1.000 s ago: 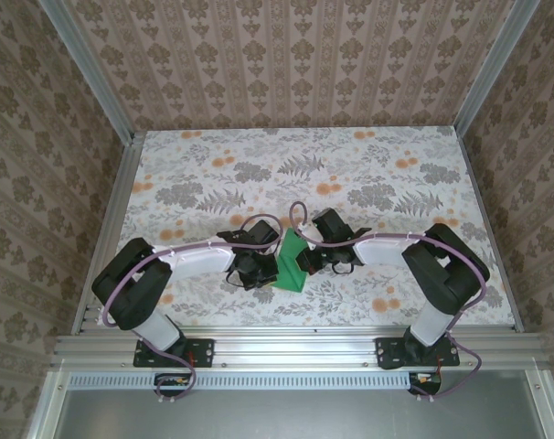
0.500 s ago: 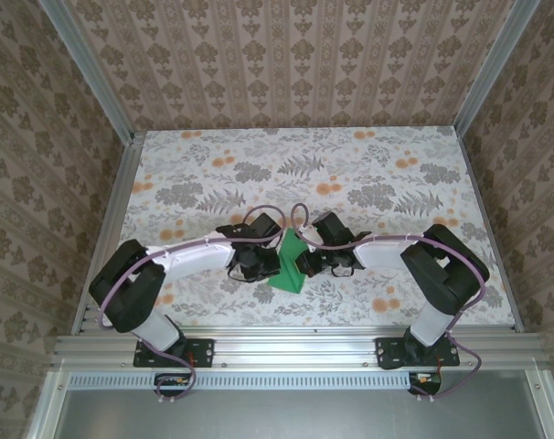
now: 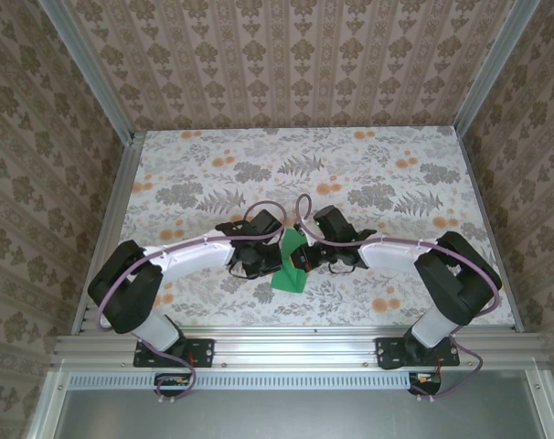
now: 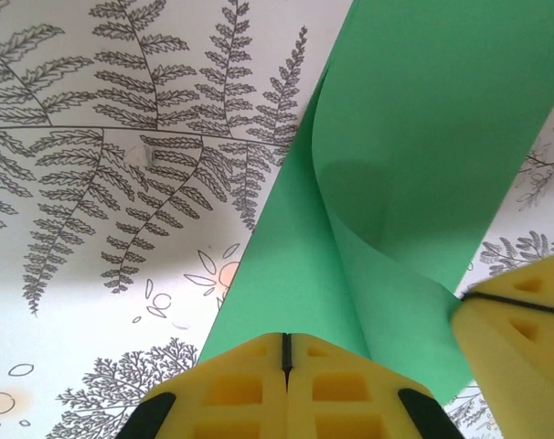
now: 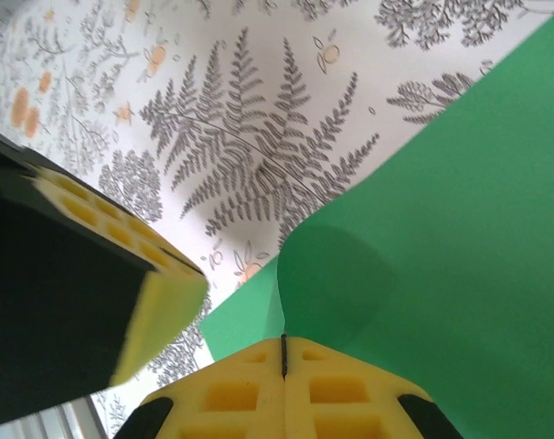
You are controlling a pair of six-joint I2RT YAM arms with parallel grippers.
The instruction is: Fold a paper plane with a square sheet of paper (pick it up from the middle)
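Two arms are reaching inward over the table (image 3: 213,155), whose smooth covering is printed with grey ferns and orange flowers. Patterned walls (image 3: 286,64) and metal rails (image 3: 286,343) are enclosing it on three sides, and purple cables (image 3: 300,206) are looping above the wrists. One sheet of paper (image 3: 291,265), thin, plain and bright green, is sitting near the table's front middle between the hands, curling into a soft loop with one sharp crease. The left hand (image 3: 270,263) is closed just above one side of it, its yellow foam pads (image 4: 250,389) pressing together. The right hand (image 3: 306,261) is gripping the opposite side, its pads (image 5: 332,393) meeting on the green fold. The two hands are working just beside each other.
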